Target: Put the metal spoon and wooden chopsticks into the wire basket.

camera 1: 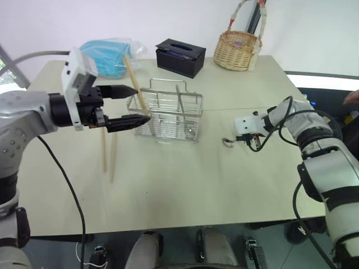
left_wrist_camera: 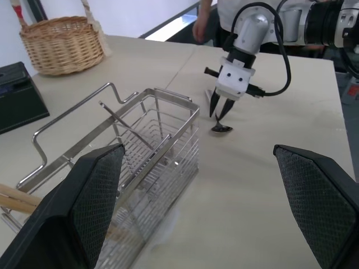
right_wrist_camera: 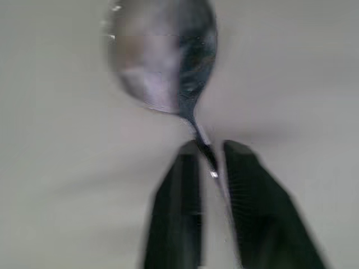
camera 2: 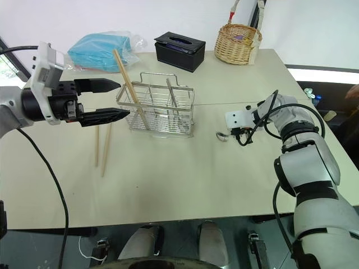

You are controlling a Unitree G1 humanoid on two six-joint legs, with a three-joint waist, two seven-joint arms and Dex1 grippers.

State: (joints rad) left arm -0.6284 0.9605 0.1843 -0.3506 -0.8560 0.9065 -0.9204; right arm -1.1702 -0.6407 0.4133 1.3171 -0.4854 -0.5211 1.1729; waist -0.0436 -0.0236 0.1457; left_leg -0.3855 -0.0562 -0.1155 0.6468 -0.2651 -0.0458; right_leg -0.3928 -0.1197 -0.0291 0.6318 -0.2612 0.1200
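Observation:
The metal spoon (right_wrist_camera: pixel 162 56) is at the table, right of the wire basket (camera 1: pixel 168 115). My right gripper (left_wrist_camera: pixel 220 112) is closing on its slim handle, pointing steeply down. Whether the bowl rests on the table I cannot tell. Two of the wooden chopsticks (camera 1: pixel 134 84) lean in the wire basket's left end, sticking out toward the back. Two more chopsticks (camera 1: pixel 108 154) lie on the table left of the basket. My left gripper (camera 1: pixel 141 104) hovers open at the basket's left end, with the leaning chopsticks just beyond its fingertips and nothing held.
At the back of the table stand a woven wicker basket (camera 1: pixel 238 49), a black tissue box (camera 1: pixel 180 56) and a blue bag in clear plastic (camera 1: pixel 106 56). A person's hand (camera 1: pixel 352 98) shows past the table's right edge.

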